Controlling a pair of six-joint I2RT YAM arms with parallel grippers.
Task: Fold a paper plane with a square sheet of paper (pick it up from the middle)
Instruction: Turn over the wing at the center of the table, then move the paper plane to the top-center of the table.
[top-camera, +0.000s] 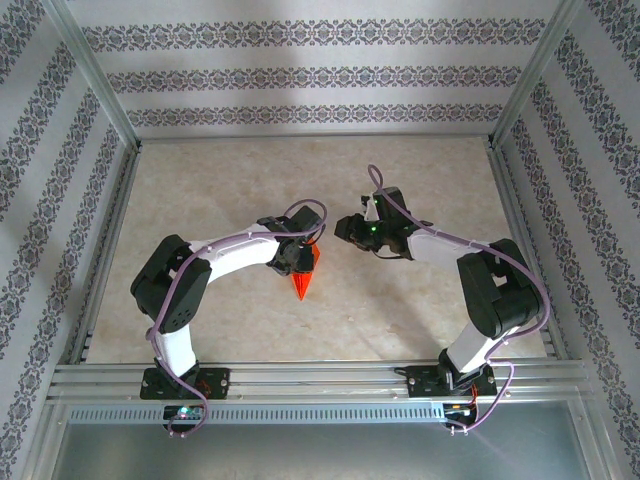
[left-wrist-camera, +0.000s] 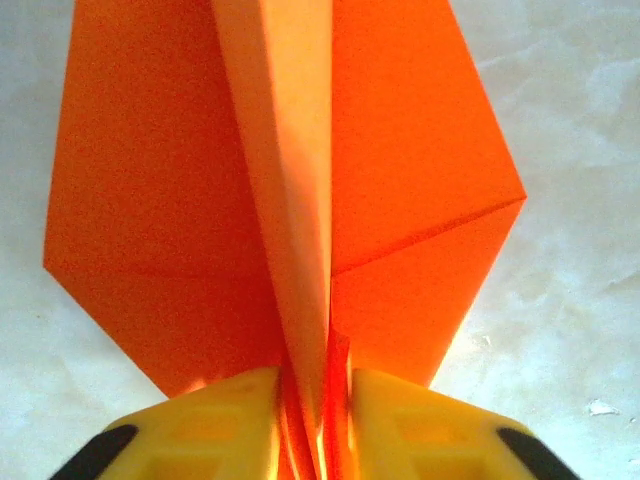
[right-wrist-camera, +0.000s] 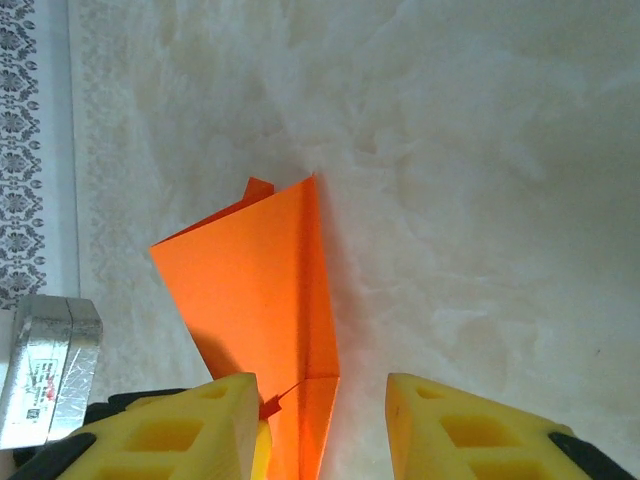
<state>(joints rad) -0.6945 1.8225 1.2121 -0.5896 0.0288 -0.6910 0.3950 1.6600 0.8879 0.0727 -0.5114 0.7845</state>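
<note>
L gripper (left-wrist-camera: 315, 385) is partly open around the paper plane's centre fold: yellow fingers (left-wrist-camera: 235, 425) on both sides of the upright crease, wings spread to either side over the desk (top-camera: 230, 180). R gripper (right-wrist-camera: 320, 382) is partly open and holds nothing. Plane's edge sits just beside one of its fingers; the other is well clear w/ bare desk btwn.

Room: plane sits approx mid-desk, a bit toward the near half. Far half of desk is open up to the back wall (top-camera: 300, 75). Side rail (top-camera: 105, 240) is well apart from the L arm. A strip of bare desk lies btwn plane's nose and the near rail (top-camera: 300, 372). Tightest spot is R gripper, near the plane on its far-right side, apart from it in top view.

Orientation: long axis runs far-to-near, tilted only slightly. Pointed nose faces the near edge, toward the arm bases. Wide end lies under L gripper.
</note>
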